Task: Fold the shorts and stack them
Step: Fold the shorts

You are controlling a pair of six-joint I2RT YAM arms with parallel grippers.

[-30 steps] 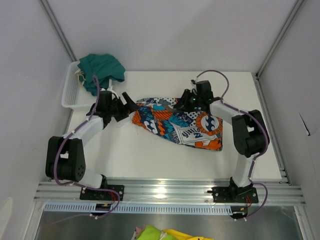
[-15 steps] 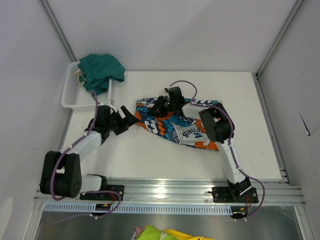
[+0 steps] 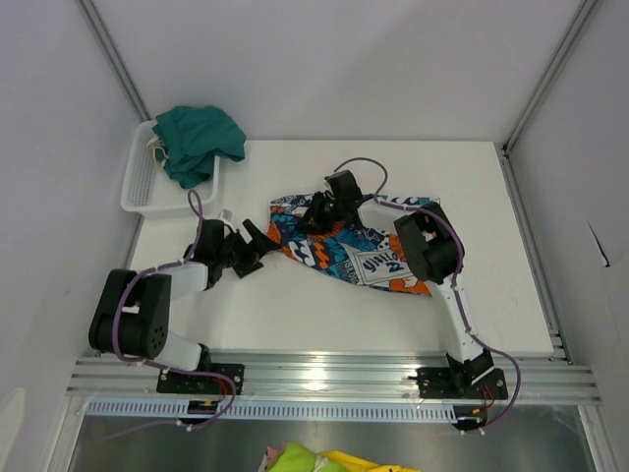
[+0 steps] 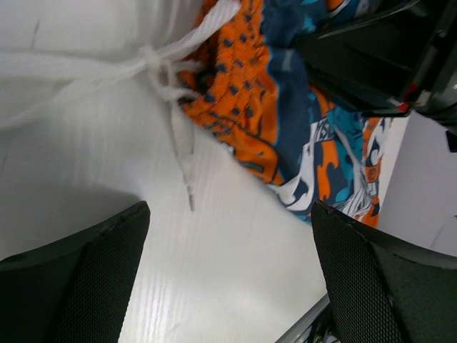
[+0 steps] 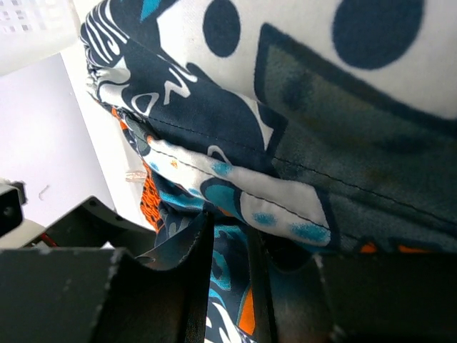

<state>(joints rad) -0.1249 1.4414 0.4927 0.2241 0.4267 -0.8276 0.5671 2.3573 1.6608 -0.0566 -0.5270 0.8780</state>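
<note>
Fabric of patchwork shorts [image 3: 369,254] at middle of desk [image 3: 295,305] pinched narrowly in right gripper [image 3: 314,216], lately swung over from right side; left gripper [image 3: 260,248] lowered at shorts' left edge, wide and empty; fold probably beginning, teal shorts [image 3: 197,138] waiting on basket [image 3: 138,192], far-left corner.

Close on patterned shorts [image 5: 321,143]: white cloth with navy dots, a dark teal panel, stitched seams, orange and blue patches lower down. A fold is pinched in the black right pincer [image 5: 235,286]. At left, white counter [image 5: 93,128] and a basket [image 5: 36,28] corner.
</note>
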